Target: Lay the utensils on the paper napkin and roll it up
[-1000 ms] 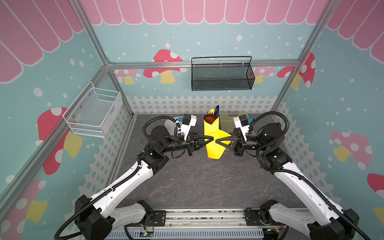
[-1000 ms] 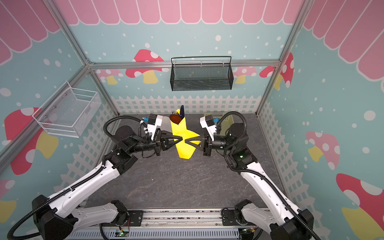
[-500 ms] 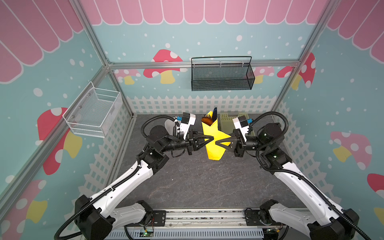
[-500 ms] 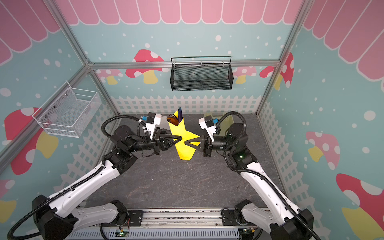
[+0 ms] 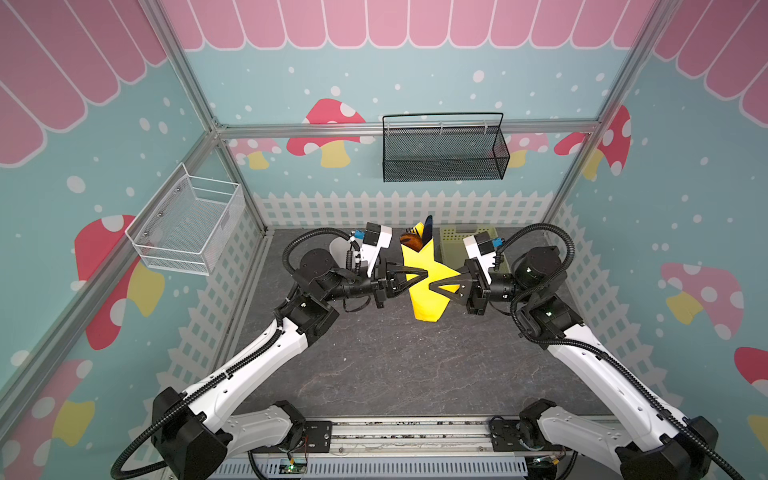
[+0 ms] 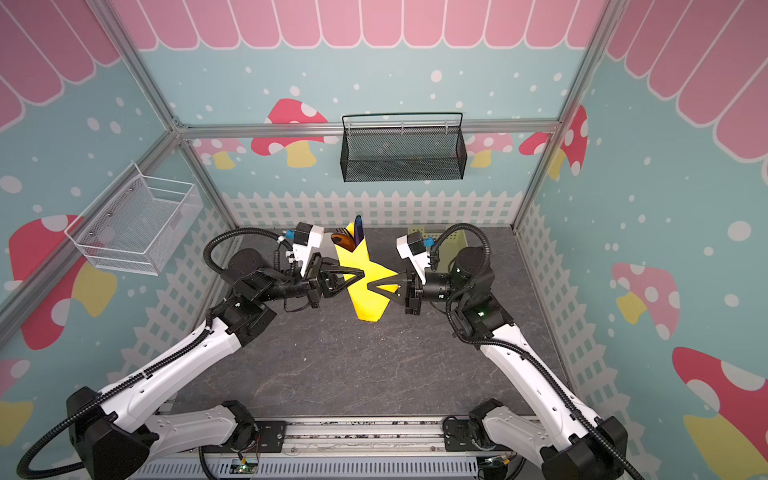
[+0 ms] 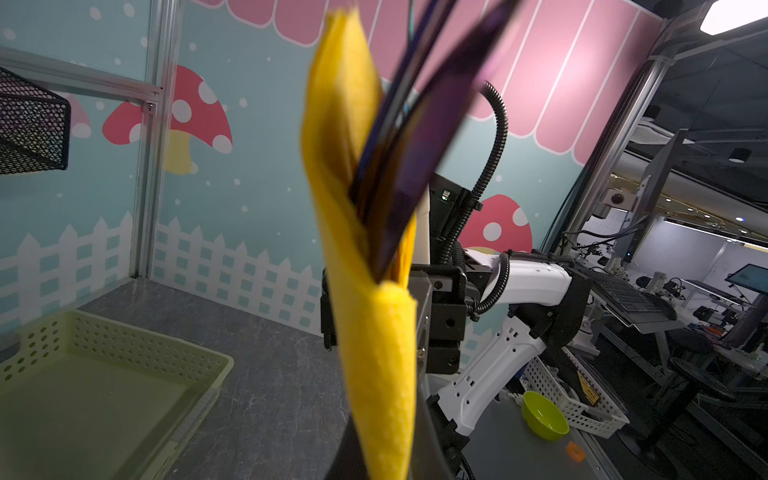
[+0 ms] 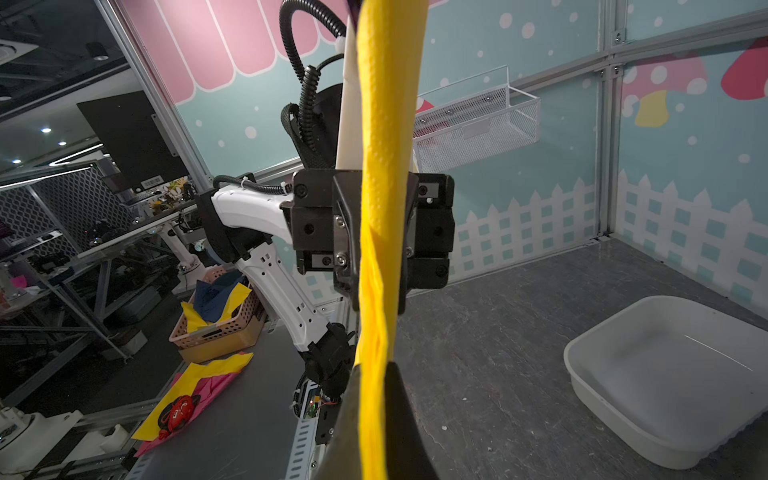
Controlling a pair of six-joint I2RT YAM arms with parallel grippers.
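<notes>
In both top views the dark grey stone-look table (image 5: pixel 374 365) sits inside teal walls with pink scallops and red mushrooms. Over its far middle, left jaws and right jaws face each other, both clamped on the paper napkin (image 5: pixel 428 303), a bright yellow, near-upright roll held clear of the table. Dark-purple utensils (image 5: pixel 427 226) poke out the top!
</notes>
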